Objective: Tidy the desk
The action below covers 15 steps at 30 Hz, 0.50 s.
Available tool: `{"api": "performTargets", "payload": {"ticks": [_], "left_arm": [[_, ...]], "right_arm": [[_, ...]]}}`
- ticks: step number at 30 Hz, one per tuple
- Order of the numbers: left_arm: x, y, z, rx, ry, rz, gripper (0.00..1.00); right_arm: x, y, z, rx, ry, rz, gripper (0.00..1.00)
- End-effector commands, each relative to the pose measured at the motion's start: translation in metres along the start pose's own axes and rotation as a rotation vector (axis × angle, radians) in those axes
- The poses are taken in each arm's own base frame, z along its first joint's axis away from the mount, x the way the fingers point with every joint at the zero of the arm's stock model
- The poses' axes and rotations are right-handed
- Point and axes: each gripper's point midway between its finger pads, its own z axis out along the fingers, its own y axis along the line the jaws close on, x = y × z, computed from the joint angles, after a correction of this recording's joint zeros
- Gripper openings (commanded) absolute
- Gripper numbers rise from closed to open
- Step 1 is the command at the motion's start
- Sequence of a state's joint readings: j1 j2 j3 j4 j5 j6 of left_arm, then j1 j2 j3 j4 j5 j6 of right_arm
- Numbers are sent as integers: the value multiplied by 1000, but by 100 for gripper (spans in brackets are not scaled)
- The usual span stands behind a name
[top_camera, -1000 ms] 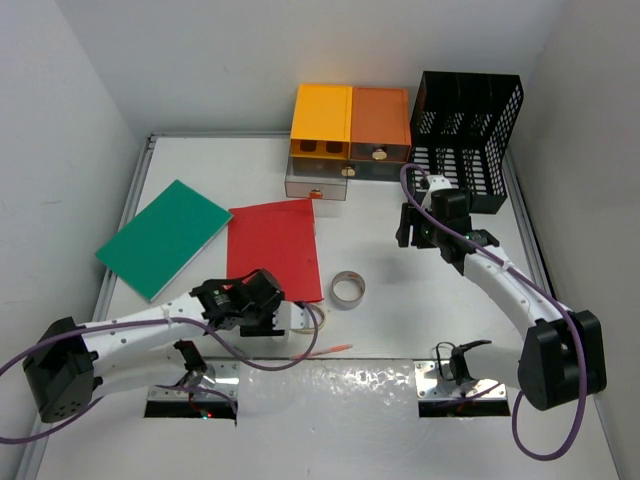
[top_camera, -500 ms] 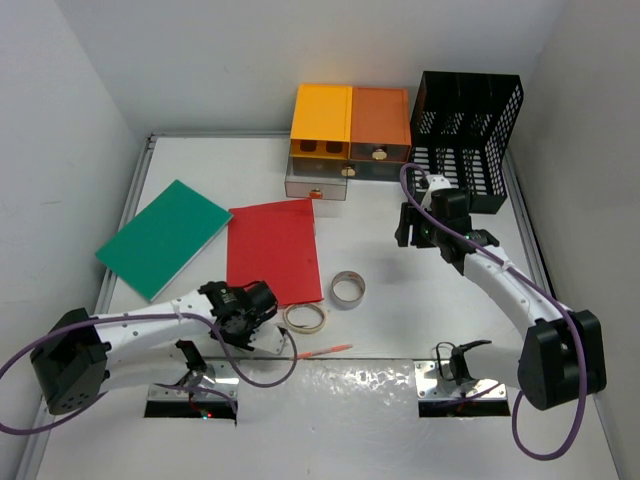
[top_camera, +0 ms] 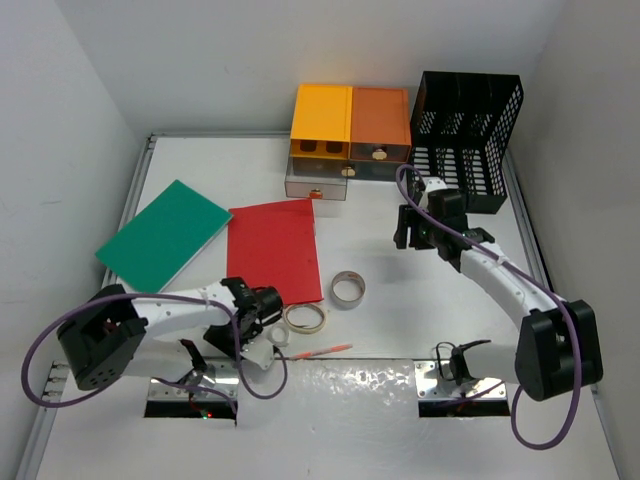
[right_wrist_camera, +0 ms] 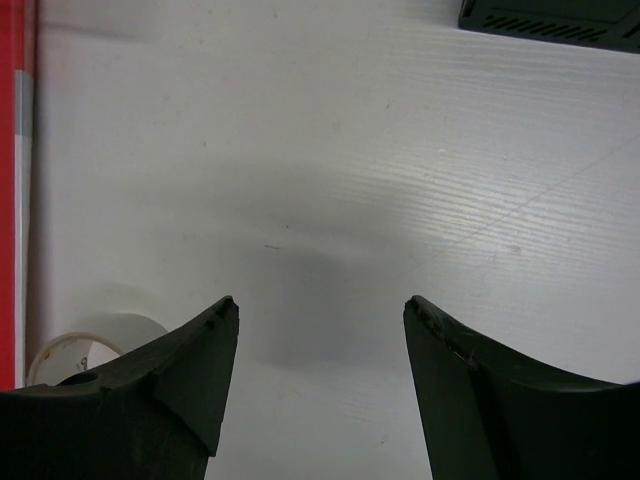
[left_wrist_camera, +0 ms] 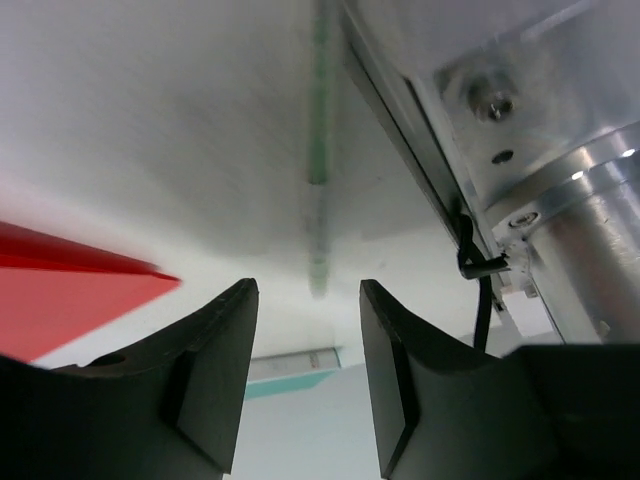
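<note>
Left gripper (left_wrist_camera: 305, 287): half open, empty, low over near edge of desk (top_camera: 370, 330). May clip tape ring (top_camera: 305, 318) or flick pen (top_camera: 325, 350) off the edge on a sideways swing. Right gripper (right_wrist_camera: 318, 300): wide open, empty, above mid-desk; may snag rack (top_camera: 468, 140) if swung back.

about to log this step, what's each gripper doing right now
Left gripper: open, holding nothing.
Right gripper: open, holding nothing.
</note>
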<state>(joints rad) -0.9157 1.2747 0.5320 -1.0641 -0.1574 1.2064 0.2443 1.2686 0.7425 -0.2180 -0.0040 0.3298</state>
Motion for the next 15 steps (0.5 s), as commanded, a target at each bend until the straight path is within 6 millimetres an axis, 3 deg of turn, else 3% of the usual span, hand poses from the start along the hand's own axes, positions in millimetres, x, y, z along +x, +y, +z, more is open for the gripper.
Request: {"api": "performTargets", "payload": {"ticks": [1,10,15], "left_arm": [[-33,18,-17,-2,-158,37,44],[-47,19,-16,57,-197,7,45],[-19,31,-17,-42,-47,45,43]], "right_arm": [[-5,2,6,-9,-16,-22,66],[-4,0,17,3,24,-36,66],[-8,3,19,-14,23,-33,67]]}}
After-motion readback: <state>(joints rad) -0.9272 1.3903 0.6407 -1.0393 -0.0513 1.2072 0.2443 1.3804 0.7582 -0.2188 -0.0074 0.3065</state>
